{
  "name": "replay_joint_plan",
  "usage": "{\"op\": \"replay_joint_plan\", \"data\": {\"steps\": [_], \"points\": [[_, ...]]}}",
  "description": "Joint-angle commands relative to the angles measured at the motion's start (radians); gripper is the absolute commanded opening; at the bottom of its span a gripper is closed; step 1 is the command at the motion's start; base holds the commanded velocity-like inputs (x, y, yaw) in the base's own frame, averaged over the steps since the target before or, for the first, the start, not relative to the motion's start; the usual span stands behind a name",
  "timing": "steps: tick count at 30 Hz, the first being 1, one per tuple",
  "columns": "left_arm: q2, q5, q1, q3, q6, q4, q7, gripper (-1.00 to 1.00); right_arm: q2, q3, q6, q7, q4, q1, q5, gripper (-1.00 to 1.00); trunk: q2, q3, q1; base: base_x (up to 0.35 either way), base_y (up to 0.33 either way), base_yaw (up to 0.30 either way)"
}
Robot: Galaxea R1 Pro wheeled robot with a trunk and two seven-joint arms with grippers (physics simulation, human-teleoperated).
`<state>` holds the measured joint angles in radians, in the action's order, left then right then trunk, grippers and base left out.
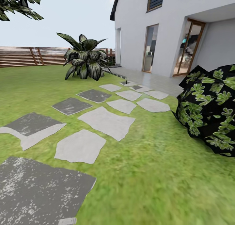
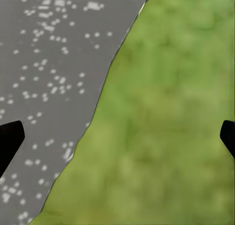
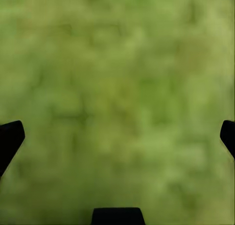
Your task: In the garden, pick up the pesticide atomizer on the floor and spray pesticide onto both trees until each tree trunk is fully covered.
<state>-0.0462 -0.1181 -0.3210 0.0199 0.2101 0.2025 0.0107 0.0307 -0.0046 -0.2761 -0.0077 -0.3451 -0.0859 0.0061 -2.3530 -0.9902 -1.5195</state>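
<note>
The garden's green lawn (image 1: 156,179) spreads ahead, with the brown slat fence (image 1: 29,56) behind it. Jagged dark leaves of one tree crown (image 1: 16,4) hang in at the upper left; its trunk is out of view. A tiny dark upright object (image 1: 126,82) stands far off by the last stepping stones, too small to identify. My left gripper (image 2: 120,137) is open, with nothing between its fingers, over the edge of a speckled grey stone (image 2: 44,88) and grass. My right gripper (image 3: 120,137) is open and empty above bare grass (image 3: 117,88).
Grey stepping stones (image 1: 106,122) run from near left toward the white house (image 1: 169,29) and its paved porch. A small palm-like plant (image 1: 85,60) stands by the fence. A round dark bush (image 1: 209,110) blocks the right side. A large speckled slab (image 1: 36,192) lies close at the lower left.
</note>
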Motion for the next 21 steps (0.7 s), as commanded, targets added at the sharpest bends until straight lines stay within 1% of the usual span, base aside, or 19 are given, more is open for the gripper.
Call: {"op": "replay_joint_plan", "data": {"steps": [1,21], "points": [[0.0,0.0,0.0,0.0,0.0,0.0,0.0,1.0,0.0,0.0,0.0,0.0,0.0,0.0,0.0,1.0,0.0,0.0,0.0,0.338,0.0,0.0],[0.0,0.0,0.0,0.0,0.0,0.001,0.0,1.0,0.0,0.001,0.0,0.003,0.0,0.0,0.002,1.0,0.0,0.0,0.0,0.338,0.0,0.0]]}}
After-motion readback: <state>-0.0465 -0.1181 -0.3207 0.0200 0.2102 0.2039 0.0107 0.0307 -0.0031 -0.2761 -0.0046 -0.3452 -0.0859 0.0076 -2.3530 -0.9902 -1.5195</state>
